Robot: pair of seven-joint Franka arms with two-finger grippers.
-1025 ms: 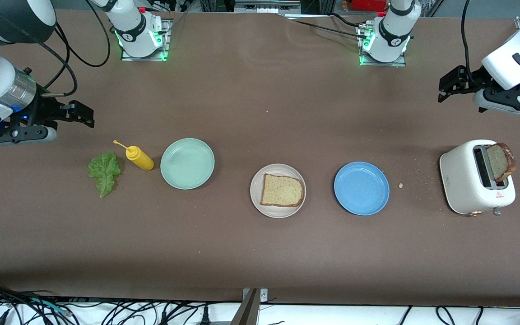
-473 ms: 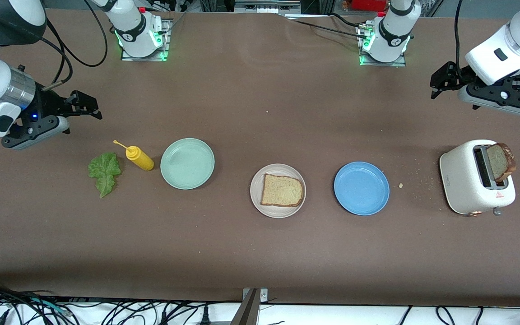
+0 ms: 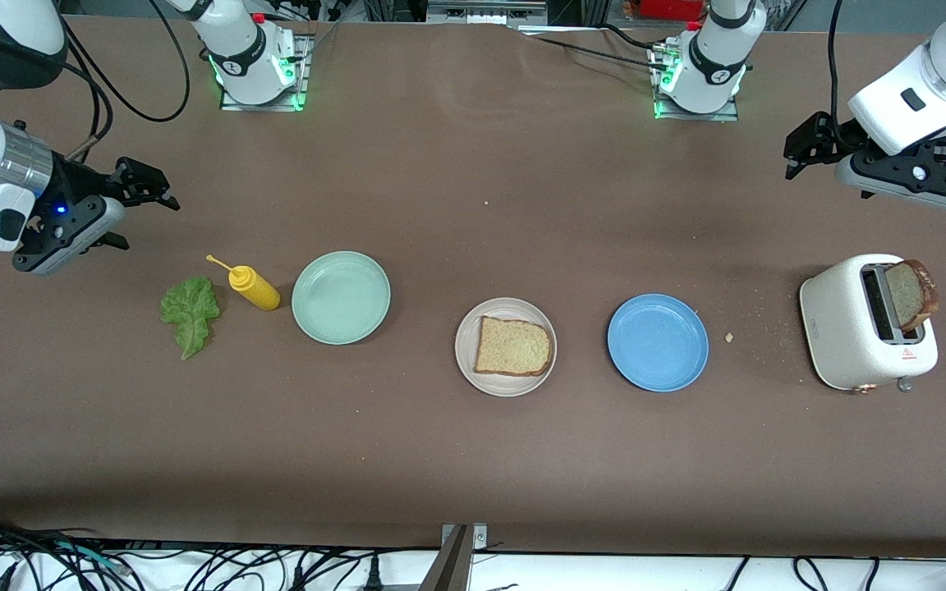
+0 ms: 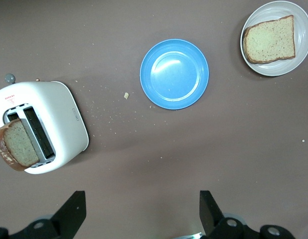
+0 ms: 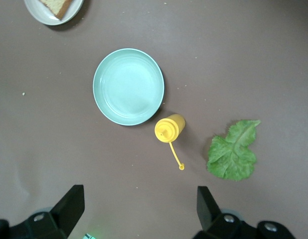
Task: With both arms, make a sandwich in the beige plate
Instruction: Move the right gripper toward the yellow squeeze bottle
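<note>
You see the beige plate (image 3: 506, 346) at the middle of the worktop (image 3: 473, 460), with one bread slice (image 3: 513, 347) lying flat on it. Toward the left arm's end, the blue plate (image 3: 658, 342) sits beside it, and past that the white toaster (image 3: 859, 324) holds a second bread slice (image 3: 910, 294) standing up out of its slot. Toward the right arm's end you find the mint-green plate (image 3: 341, 297), then the yellow squeeze bottle (image 3: 252, 285) standing upright just beside it, and the lettuce leaf (image 3: 190, 313) flat on the worktop near the bottle. Your left gripper (image 3: 801, 149) hangs in the air above the worktop near the toaster, fingers spread and holding nothing. Your right gripper (image 3: 149, 185) hangs above the worktop near the lettuce and bottle, fingers likewise spread and empty.
</note>
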